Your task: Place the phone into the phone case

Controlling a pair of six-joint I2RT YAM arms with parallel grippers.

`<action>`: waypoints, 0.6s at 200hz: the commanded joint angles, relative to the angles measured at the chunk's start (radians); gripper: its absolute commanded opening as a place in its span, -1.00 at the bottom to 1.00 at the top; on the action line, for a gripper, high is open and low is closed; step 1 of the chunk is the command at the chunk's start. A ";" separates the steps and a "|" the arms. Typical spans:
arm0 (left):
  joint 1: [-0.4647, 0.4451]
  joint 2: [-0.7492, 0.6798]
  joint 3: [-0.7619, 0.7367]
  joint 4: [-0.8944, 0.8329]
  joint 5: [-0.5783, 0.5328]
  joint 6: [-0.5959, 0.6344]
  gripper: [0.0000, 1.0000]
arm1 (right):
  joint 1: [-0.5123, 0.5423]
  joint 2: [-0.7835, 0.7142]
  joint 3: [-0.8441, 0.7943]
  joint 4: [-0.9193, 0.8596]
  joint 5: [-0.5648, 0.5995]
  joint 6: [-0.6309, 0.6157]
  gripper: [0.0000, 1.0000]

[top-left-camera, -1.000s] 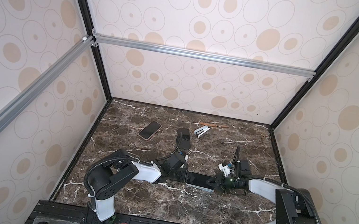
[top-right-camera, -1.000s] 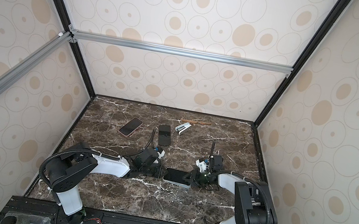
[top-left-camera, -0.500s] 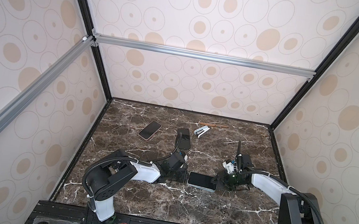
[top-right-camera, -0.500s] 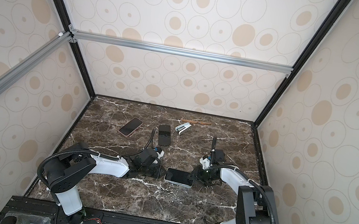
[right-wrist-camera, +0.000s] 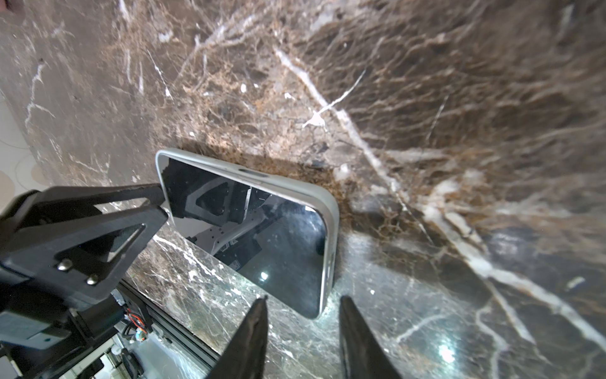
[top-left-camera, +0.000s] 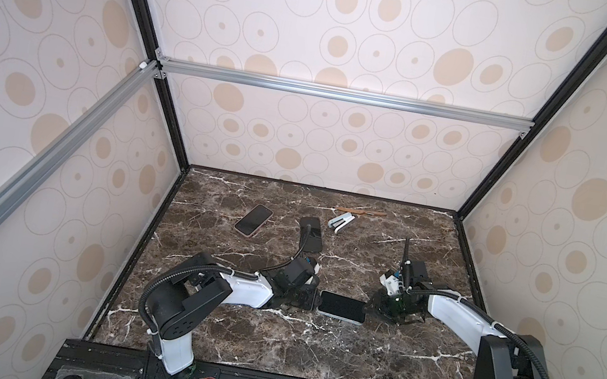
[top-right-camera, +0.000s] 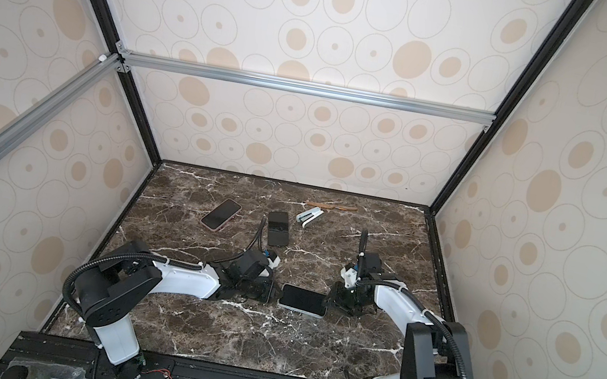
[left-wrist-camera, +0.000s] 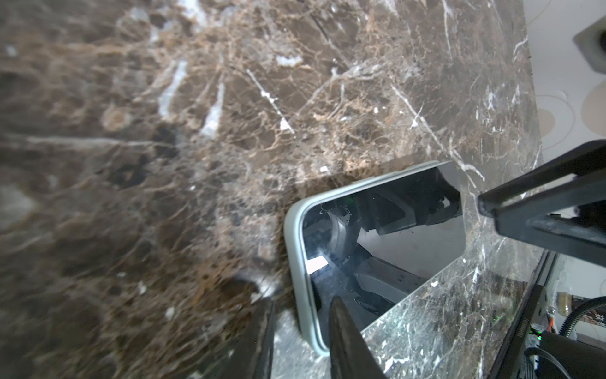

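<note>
Marble tabletop (top-left-camera: pixel 266 340) carries the phone (top-left-camera: pixel 341 307) flat and screen up at its centre, a pale case (left-wrist-camera: pixel 296 262) rimming every edge seen; it has shifted slightly to the right in the last second. The right gripper (right-wrist-camera: pixel 303 298) has swung off and returned to one end, fingers slightly apart, empty. At the opposite end the left gripper (left-wrist-camera: pixel 301 302) straddles the case's corner, fingers likewise parted, not clamped. Seating looks finished. No writing is legible.

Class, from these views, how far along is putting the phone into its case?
Done: the phone lies screen-up in the pale case, rim showing around it. In hand: nothing gripped; the left end effector and right end effector sit open at its ends. Left: perhaps pressing corners home; full seating unclear.
</note>
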 commanded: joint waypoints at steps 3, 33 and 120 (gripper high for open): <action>-0.006 0.035 0.046 -0.027 0.023 0.034 -0.41 | 0.006 0.050 -0.016 0.007 -0.035 -0.005 -0.38; -0.008 0.042 0.041 -0.025 0.027 0.030 -0.46 | 0.011 0.088 -0.012 0.007 -0.047 -0.014 -0.51; -0.009 -0.006 -0.061 -0.005 0.004 -0.013 -0.58 | 0.082 0.140 0.000 0.047 -0.067 0.007 -0.74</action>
